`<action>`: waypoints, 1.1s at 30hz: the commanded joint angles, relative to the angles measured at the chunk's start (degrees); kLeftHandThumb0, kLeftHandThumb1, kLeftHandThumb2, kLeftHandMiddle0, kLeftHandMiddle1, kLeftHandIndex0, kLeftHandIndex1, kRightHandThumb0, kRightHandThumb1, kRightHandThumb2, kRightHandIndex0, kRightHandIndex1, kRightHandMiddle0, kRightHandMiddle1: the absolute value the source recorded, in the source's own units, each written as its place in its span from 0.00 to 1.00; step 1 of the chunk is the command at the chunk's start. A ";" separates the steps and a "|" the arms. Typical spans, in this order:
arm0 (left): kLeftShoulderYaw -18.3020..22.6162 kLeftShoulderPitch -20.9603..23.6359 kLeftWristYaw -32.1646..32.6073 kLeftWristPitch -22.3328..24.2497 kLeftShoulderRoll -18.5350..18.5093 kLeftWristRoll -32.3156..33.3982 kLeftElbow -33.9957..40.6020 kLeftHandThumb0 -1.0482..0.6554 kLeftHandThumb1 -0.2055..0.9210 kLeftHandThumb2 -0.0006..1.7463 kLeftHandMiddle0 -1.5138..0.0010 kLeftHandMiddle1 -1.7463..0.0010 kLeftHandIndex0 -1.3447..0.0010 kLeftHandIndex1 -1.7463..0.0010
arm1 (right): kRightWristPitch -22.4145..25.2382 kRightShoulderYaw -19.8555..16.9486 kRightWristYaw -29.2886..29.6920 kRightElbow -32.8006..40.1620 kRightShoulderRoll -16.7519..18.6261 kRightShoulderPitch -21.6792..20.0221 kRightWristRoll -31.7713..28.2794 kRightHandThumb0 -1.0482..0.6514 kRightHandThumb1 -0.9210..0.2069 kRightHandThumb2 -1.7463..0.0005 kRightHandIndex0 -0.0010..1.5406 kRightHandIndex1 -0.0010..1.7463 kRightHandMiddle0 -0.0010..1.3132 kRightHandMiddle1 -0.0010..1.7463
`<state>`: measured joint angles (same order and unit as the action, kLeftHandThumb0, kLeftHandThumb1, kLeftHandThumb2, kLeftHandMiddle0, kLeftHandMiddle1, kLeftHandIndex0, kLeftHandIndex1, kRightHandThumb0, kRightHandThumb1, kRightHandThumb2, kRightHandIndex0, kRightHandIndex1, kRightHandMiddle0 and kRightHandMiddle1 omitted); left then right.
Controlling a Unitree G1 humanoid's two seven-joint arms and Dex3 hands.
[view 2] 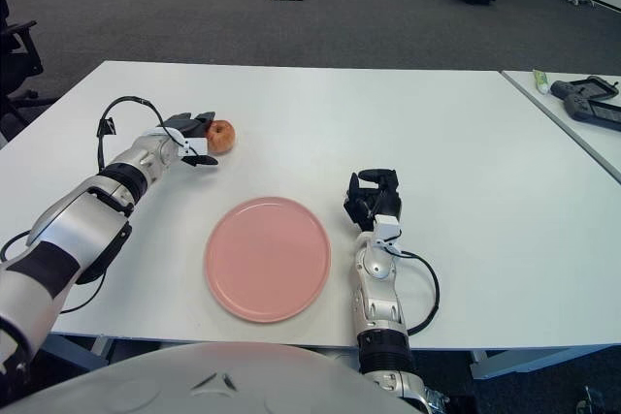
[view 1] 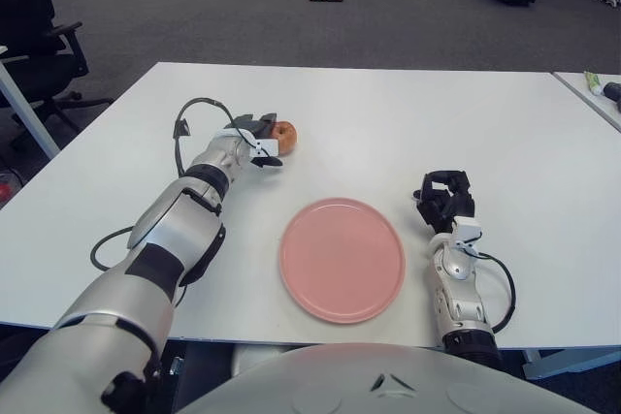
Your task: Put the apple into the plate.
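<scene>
Nearest me on the desk sits the pink plate, nothing in it, with my right robot hand idle just to its right, fingers curled on nothing. Farther out, my left robot hand is at the apple, fingers wide open, not yet gripping it. I judge this the grasp step; next I need a secure hold, then lift and carry back to the plate.

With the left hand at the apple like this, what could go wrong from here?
The left hand touches the apple only from its left side, so the round fruit may roll away across the table instead of being gripped. The pink plate sits well nearer the robot, so a loose hold could drop it short.
</scene>
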<state>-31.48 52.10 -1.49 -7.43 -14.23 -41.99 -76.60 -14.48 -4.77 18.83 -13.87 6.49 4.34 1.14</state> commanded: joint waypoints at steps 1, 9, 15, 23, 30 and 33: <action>-0.65 0.14 -1.61 0.37 1.06 -0.12 -0.98 0.04 0.99 0.15 1.00 1.00 1.00 1.00 | 0.94 -0.43 -0.01 -1.15 1.78 1.50 -0.96 0.40 0.13 0.58 0.33 0.83 0.21 1.00; -0.03 0.86 -1.09 0.55 2.03 0.65 -1.07 0.05 1.00 0.16 1.00 1.00 1.00 1.00 | 0.15 -0.50 -0.12 -0.75 1.89 2.43 -1.11 0.40 0.12 0.59 0.32 0.84 0.21 1.00; 0.17 2.14 -1.24 0.27 2.69 1.37 -1.01 0.05 1.00 0.17 0.99 1.00 0.99 0.99 | 0.71 -0.26 0.20 -0.08 1.87 3.23 -0.60 0.40 0.12 0.59 0.31 0.85 0.21 1.00; -0.42 3.06 -2.36 0.11 2.83 0.91 -1.21 0.05 1.00 0.19 0.98 0.99 0.99 0.95 | 1.34 0.02 0.16 0.89 2.01 3.92 -0.61 0.40 0.14 0.57 0.32 0.84 0.22 1.00; -1.61 3.74 -3.95 0.81 2.91 -0.06 -1.54 0.05 1.00 0.21 0.98 0.98 1.00 0.92 | 0.44 -0.08 0.01 0.82 2.07 3.94 -0.96 0.40 0.14 0.57 0.34 0.84 0.22 1.00; -2.60 4.10 -4.53 1.12 3.00 -0.79 -1.68 0.06 1.00 0.21 0.97 0.98 1.00 0.92 | 0.28 -0.27 -0.05 0.81 2.19 3.93 -1.36 0.40 0.14 0.57 0.34 0.84 0.22 1.00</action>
<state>-32.94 55.10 -4.71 -6.78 -11.41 -41.58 -77.44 -15.56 -4.65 18.69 -12.11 6.43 6.74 0.99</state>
